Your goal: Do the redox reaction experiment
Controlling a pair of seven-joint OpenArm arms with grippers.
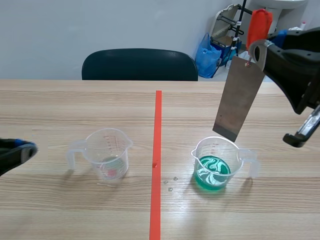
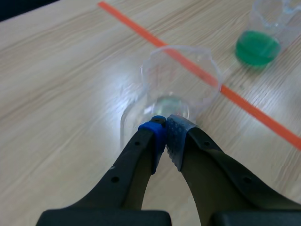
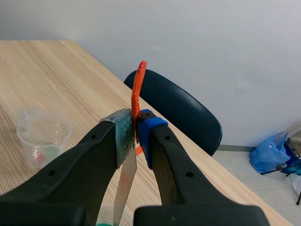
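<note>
A grey metal strip (image 1: 239,99) with an orange-red tag (image 1: 258,26) at its top hangs tilted above the clear beaker of green liquid (image 1: 217,165), its lower end near the beaker's rim. My right gripper (image 1: 257,47) is shut on the strip's top end; in the right wrist view the tag (image 3: 137,96) sticks up between the pads and the strip (image 3: 125,183) hangs below. A second clear beaker (image 1: 106,154) stands left of the tape line, nearly empty. My left gripper (image 2: 164,126) is shut on nothing, just short of that beaker (image 2: 176,84).
An orange-red tape line (image 1: 157,160) runs down the table's middle. A dark chair (image 1: 139,64) stands behind the far table edge. A blue bag (image 1: 207,56) and a rack are on the floor beyond. Small droplets (image 1: 170,184) lie near the green beaker.
</note>
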